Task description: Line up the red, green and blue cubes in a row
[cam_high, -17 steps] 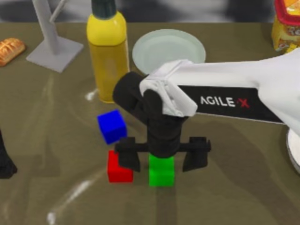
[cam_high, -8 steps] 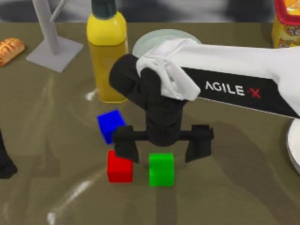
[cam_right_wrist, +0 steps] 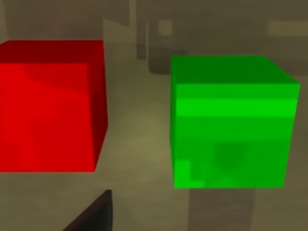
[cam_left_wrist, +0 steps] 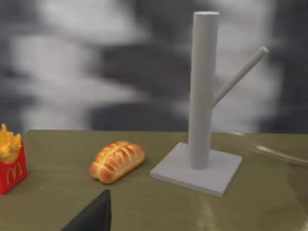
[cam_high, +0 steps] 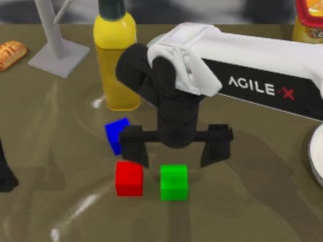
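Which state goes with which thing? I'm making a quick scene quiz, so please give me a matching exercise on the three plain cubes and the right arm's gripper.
Things:
1. bright red matte cube
2. bright green matte cube
3. deep blue matte cube
4. right gripper

States:
A. partly hidden behind a black finger, out of the row
B. open, above the table, holding nothing
C. right-hand cube of the side-by-side pair
D. left-hand cube of the side-by-side pair

Pairs: 1-D, 2-C, 3-A, 4-B
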Available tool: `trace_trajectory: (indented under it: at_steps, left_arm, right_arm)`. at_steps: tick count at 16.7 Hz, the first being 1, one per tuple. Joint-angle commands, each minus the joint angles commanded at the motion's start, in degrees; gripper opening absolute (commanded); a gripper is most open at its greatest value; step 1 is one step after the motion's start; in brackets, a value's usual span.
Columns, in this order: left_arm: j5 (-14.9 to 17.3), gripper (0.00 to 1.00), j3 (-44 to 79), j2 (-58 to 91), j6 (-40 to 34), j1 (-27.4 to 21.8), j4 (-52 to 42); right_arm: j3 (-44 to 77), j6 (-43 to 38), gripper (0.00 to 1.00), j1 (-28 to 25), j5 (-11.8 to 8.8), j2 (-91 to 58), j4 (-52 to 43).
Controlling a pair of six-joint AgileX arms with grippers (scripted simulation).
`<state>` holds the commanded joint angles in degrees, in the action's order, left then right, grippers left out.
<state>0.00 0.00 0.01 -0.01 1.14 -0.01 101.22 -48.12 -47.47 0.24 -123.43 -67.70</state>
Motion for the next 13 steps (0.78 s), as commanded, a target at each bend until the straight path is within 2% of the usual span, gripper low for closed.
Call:
trace_trajectory:
  at_steps: [3,6,10,13]
  left_arm:
    - [0.16,1.00,3.22,3.26,1.35,-1.07,-2.21]
    - [0.27,1.00,11.29,11.69,4.50,-3.33,-7.41]
    - [0.18,1.00,27.02,30.37,10.54,-7.38,-17.60]
    - [0.10,1.00,40.79,48.65,15.91,-10.99,-26.88]
  right_arm:
    - [-2.73,1.94,1.00,1.33,1.25,3.50,1.72]
    - [-9.40,6.18,1.00,4.75,3.72,12.41,6.00]
    - [-24.08,14.37,1.00,12.12,7.21,32.48,15.11]
    - [-38.86,21.72,1.00,19.13,8.96,51.96,23.76]
